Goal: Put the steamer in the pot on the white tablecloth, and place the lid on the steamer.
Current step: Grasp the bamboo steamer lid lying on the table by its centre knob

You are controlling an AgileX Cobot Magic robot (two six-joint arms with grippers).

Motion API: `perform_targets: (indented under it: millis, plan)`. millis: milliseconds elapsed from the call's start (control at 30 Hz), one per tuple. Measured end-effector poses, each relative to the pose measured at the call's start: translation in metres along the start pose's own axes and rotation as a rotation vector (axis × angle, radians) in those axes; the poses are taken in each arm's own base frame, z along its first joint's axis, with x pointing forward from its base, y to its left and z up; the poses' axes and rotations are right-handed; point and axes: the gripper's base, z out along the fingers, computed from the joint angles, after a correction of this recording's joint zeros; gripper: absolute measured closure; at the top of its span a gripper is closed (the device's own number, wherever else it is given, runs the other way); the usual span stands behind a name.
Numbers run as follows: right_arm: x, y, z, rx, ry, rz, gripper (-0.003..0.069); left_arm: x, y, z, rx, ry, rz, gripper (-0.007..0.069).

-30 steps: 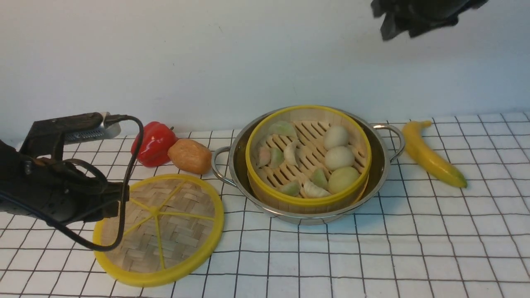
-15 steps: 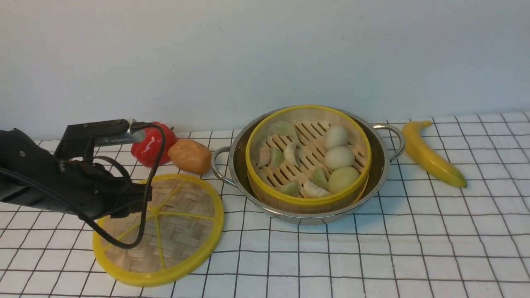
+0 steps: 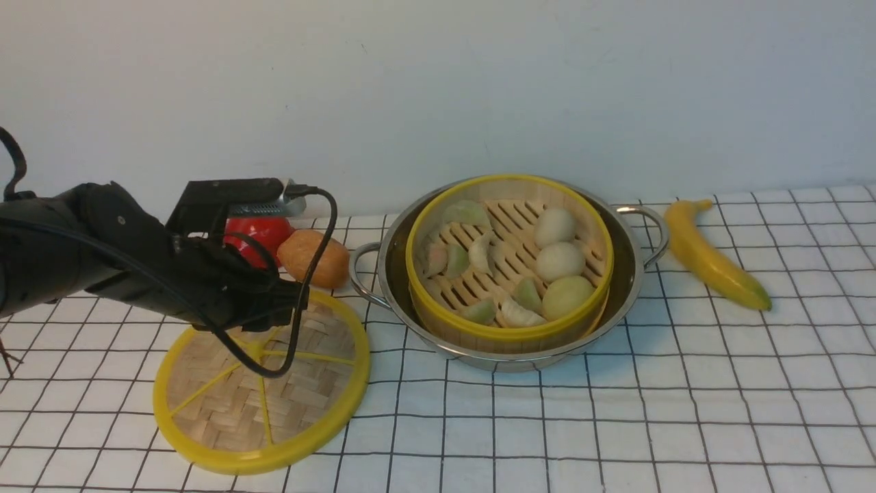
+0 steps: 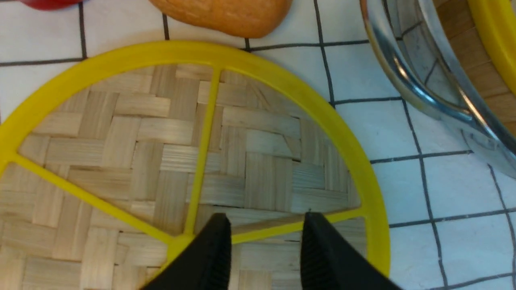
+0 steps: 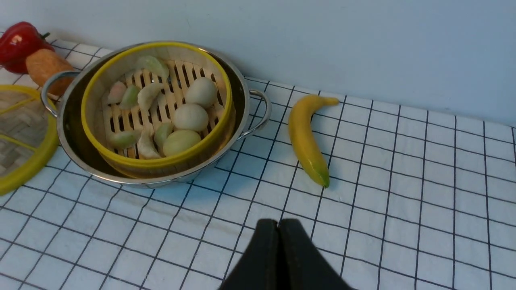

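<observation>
The steamer [image 3: 506,263], a yellow-rimmed bamboo basket with pale buns and dumplings, sits inside the steel pot [image 3: 626,287] on the white tablecloth [image 3: 684,404]. The lid [image 3: 260,394], a flat woven disc with yellow spokes, lies on the cloth left of the pot. My left gripper [image 4: 264,225] hangs open just above the lid [image 4: 161,141], one yellow spoke running between its fingers [image 4: 217,249]. In the front view the left arm covers the lid's far part. My right gripper [image 5: 278,225] is shut on nothing, high above the cloth and out of the front view.
A red pepper [image 3: 263,229] and a brown potato-like piece [image 3: 318,257] lie just behind the lid. A banana [image 3: 712,257] lies right of the pot. The pot's left handle [image 3: 359,274] comes close to the lid's rim.
My left arm has moved right and forward, from the lid's left edge to over its middle. The right arm has risen out of the front view's top.
</observation>
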Motion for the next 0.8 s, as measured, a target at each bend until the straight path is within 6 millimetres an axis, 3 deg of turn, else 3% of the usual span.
perform_targets:
  millis: [300, 800]
  plan:
    - [0.003, 0.0, -0.006, -0.004, -0.019, 0.014, 0.0667, -0.002, 0.01, 0.003, -0.098, 0.057, 0.0, 0.0381]
    - [0.004, 0.004, -0.006, -0.048, -0.017, 0.033, 0.0665, 0.01, 0.016, 0.034, -0.104, 0.159, -0.015, 0.0381]
